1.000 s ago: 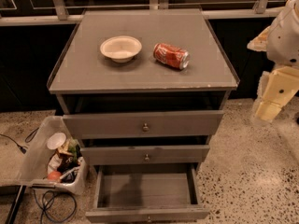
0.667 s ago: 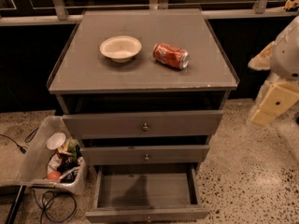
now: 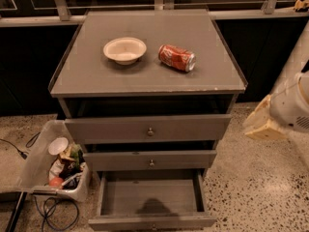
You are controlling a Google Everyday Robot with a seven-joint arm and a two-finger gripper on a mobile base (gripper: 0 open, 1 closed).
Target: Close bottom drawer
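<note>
The grey cabinet [image 3: 145,76] has three drawers. The bottom drawer [image 3: 150,201] is pulled far out and its inside is empty; its front panel [image 3: 152,222] lies at the lower edge of the view, with the knob barely showing. The middle drawer [image 3: 150,159] and the top drawer [image 3: 148,128] are each pulled out a little. My gripper [image 3: 263,122] is a cream-coloured shape at the right, level with the top drawer and right of the cabinet, touching nothing.
A white bowl [image 3: 125,50] and a red soda can [image 3: 176,57] on its side lie on the cabinet top. A clear bin of rubbish [image 3: 58,161] stands on the floor to the left, with black cables [image 3: 53,209] beside it. Speckled floor lies at the right.
My arm and gripper have moved downward and slightly left at the right side, closer to the cabinet. The drawers and the objects on top have not moved.
</note>
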